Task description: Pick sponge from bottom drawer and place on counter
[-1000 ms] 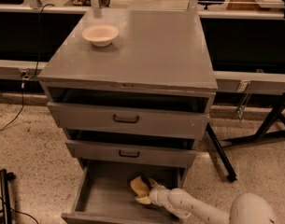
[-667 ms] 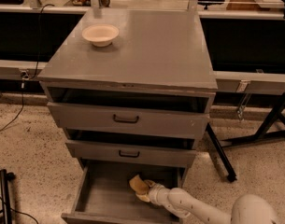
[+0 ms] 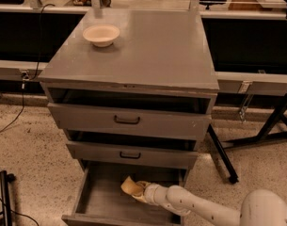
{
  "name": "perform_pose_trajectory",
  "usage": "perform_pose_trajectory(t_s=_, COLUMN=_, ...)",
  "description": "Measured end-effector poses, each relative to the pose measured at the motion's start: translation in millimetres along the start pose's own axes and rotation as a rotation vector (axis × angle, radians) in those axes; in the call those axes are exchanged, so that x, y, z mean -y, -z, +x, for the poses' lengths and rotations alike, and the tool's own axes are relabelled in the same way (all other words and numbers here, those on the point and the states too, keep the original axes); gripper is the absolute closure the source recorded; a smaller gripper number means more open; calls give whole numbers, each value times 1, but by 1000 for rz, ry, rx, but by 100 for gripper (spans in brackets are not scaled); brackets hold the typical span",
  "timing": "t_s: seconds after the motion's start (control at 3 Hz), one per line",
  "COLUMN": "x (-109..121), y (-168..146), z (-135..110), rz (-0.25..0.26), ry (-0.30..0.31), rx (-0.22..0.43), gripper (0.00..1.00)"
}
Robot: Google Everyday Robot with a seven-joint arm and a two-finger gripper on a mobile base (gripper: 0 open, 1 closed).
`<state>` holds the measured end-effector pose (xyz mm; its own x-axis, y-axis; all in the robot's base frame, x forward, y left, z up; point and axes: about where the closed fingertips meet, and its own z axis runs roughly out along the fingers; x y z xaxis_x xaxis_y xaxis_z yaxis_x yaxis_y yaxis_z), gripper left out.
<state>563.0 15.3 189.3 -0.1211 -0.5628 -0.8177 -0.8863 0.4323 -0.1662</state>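
The bottom drawer (image 3: 98, 201) is pulled open, a grey tray below the two upper drawers. The pale yellow-tan sponge (image 3: 129, 186) shows inside it, right of the middle, tilted up. My gripper (image 3: 138, 191) reaches into the drawer from the lower right on a white arm and is shut on the sponge's right side, which it hides. The counter (image 3: 152, 51) is the flat grey top of the cabinet, well above the gripper.
A round cream bowl (image 3: 101, 34) stands on the counter's back left. The two upper drawers (image 3: 129, 120) with dark handles jut out slightly above the open drawer. A black stand leg (image 3: 223, 154) is at the right, a cable on the floor at left.
The sponge and gripper have shifted slightly left and up inside the drawer; the sponge now stands more tilted in the grip.
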Motion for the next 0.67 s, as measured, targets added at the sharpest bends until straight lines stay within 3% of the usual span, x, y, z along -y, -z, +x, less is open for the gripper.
perform_pose_trajectory(t_s=0.33, x=-15, y=29, z=-33, rz=-57, ry=112, rx=10, gripper=100)
perform_pose_trajectory(t_s=0.67, x=-43, y=75, z=-62, rz=-156, ry=247, rx=-4, gripper=100)
